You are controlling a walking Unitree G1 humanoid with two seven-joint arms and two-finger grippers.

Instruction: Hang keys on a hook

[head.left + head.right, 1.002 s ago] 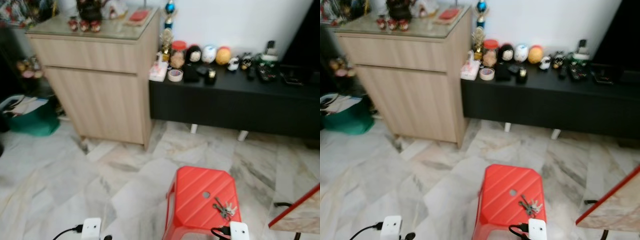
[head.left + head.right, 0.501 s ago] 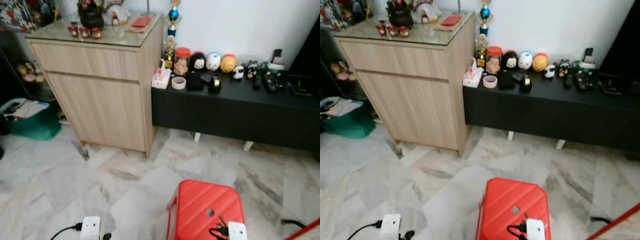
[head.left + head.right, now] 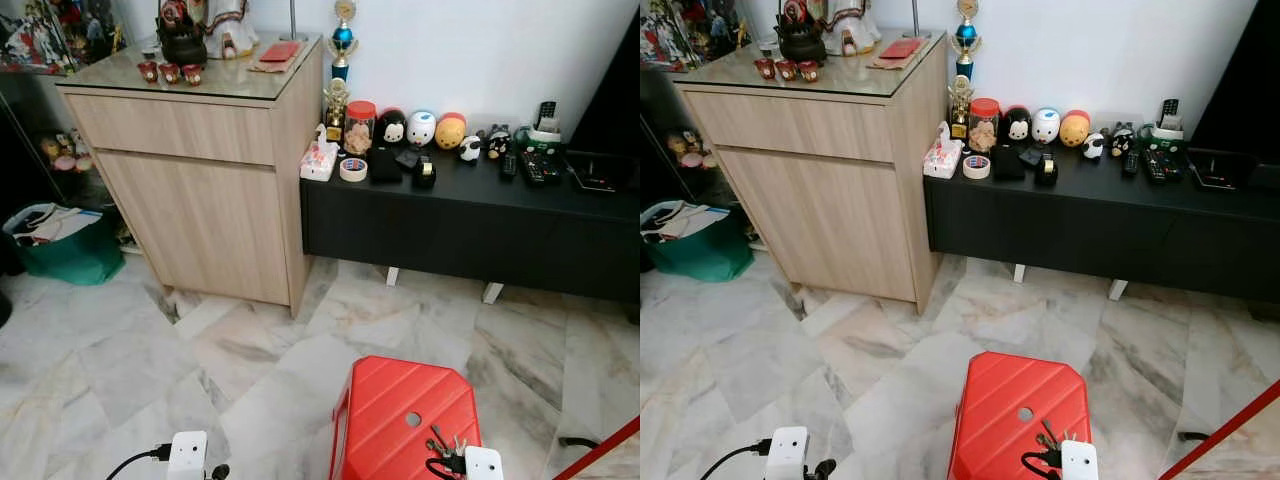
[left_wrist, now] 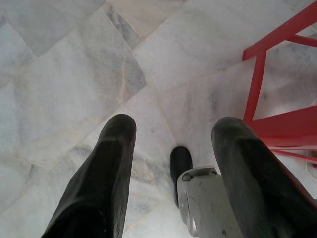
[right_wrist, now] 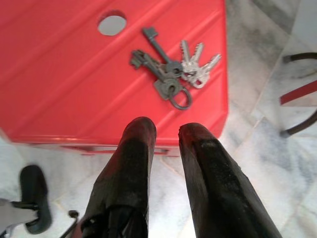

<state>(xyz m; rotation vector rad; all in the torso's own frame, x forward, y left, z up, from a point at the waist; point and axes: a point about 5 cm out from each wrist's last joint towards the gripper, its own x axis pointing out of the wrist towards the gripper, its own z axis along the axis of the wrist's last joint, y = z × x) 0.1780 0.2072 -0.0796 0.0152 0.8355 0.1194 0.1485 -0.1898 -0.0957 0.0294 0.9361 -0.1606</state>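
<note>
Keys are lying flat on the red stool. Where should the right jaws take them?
Probably the dark ring at the near end of the keys: come straight down with the right gripper, since the bunch lies flat on the stool and fans away.

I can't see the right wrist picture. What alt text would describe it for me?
A bunch of keys lies on the top of a red plastic stool, near its edge and beside a small round hole in the seat. The right gripper, its two black fingers slightly apart and holding nothing, points toward the keys from just short of the stool, above pale marble floor.
</note>
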